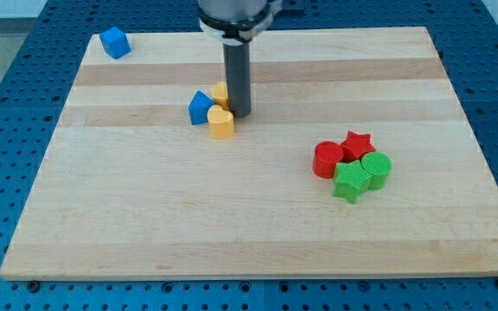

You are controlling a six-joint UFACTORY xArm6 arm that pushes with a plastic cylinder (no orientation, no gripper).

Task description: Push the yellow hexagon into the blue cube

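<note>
My tip (239, 115) rests on the board just right of a small cluster near the upper middle. A yellow block (220, 90), possibly the hexagon, is partly hidden by the rod and touches its left side. A second yellow block (220, 123), heart-like, lies just below and left of the tip. A blue block with a pointed top (201, 107) touches both yellow blocks on their left. A blue cube (115, 42) sits alone at the board's top left corner, far from the tip.
At the right lies a tight group: a red star (356, 142), a red round block (327, 160), a green star (350, 182) and a green round block (376, 168). The wooden board (258, 242) ends near all view edges.
</note>
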